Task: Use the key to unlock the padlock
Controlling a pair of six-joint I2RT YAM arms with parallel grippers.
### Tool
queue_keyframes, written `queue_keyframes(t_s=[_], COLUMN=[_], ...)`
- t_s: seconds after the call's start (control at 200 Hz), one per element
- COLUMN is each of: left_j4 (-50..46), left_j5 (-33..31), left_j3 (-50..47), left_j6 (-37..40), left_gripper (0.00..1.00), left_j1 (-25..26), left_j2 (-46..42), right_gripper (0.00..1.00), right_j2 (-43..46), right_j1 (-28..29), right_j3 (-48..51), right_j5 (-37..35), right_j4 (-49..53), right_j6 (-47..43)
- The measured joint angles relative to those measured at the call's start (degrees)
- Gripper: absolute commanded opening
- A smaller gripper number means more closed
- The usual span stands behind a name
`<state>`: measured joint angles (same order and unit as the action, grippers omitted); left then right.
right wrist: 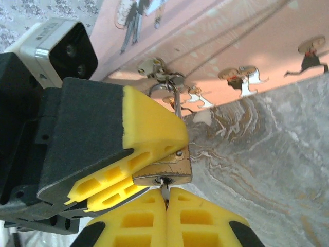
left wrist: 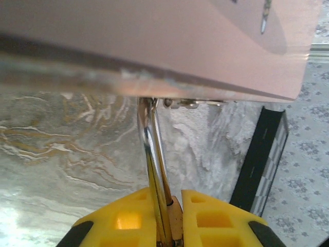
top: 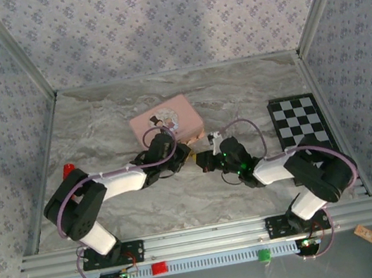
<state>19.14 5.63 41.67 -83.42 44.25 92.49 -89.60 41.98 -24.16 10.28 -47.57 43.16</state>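
The small brass padlock (right wrist: 172, 167) hangs by its thin silvery shackle (right wrist: 175, 100) from the hasp of the pink tin (right wrist: 247, 46). My left gripper (left wrist: 172, 198) is shut on the padlock body (left wrist: 179, 221), and the shackle (left wrist: 153, 149) runs up to the tin's edge. In the right wrist view the left fingers (right wrist: 149, 128) clamp the padlock from the left. My right gripper (right wrist: 167, 194) is shut on the key (right wrist: 164, 186), whose silvery blade sits in the keyhole on the padlock's underside. From above, the left gripper (top: 178, 156) and the right gripper (top: 206, 161) meet just in front of the tin (top: 166, 119).
A black-and-white checkerboard (top: 300, 122) lies at the right of the marble table (top: 97, 118). A small red object (top: 69, 168) sits near the left wall. Patterned walls close in the table on three sides.
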Motion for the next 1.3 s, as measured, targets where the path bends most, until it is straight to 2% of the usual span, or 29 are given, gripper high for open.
queue_keyframes(t_s=[0.215,0.365,0.395,0.48,0.595,0.75,0.845,1.049,1.254,1.299], left_j4=[0.22,0.74,0.74,0.66,0.74,-0.94,-3.17,-12.35,-28.72,-31.98], left_j5=[-0.37,-0.35,-0.35,-0.11,1.9,3.41,3.58,1.07,-7.02,-8.96], left_j3=[-0.02,-0.02,0.0,0.0,0.0,-0.17,-0.74,-1.09,3.1,4.55], left_j6=[0.98,1.49,1.53,2.01,2.93,3.91,5.09,9.42,19.74,22.34], left_gripper=[0.0,0.08,0.12,0.31,0.5,0.7,0.79,0.85,0.89,0.9], left_j1=[0.0,-0.02,-0.02,-0.04,-0.11,-0.68,-1.44,-3.87,-6.45,-7.23], left_j2=[0.37,0.68,0.68,0.68,0.61,-0.42,-2.14,-10.36,-19.85,-21.46], right_gripper=[0.0,0.0,0.0,0.0,0.0,0.0,0.0,0.0,0.0,0.11], right_j2=[-2.27,-2.54,-2.54,-2.54,-2.54,-2.54,-2.54,-2.54,-2.54,-2.54], right_j1=[0.0,0.04,0.07,0.09,-0.31,-0.5,-0.5,-0.5,-0.48,-0.48], right_j3=[1.01,1.2,1.25,1.27,1.57,2.67,2.84,2.93,2.93,2.93], right_j5=[0.04,-0.57,-0.61,-0.72,-3.98,-6.99,-8.04,-9.07,-9.03,-9.03], right_j4=[-4.92,-5.46,-5.46,-5.35,-3.58,-2.08,-1.88,-0.76,-0.72,-0.79], right_j6=[6.01,7.17,7.26,7.26,7.5,8.52,8.79,8.98,9.05,9.01])
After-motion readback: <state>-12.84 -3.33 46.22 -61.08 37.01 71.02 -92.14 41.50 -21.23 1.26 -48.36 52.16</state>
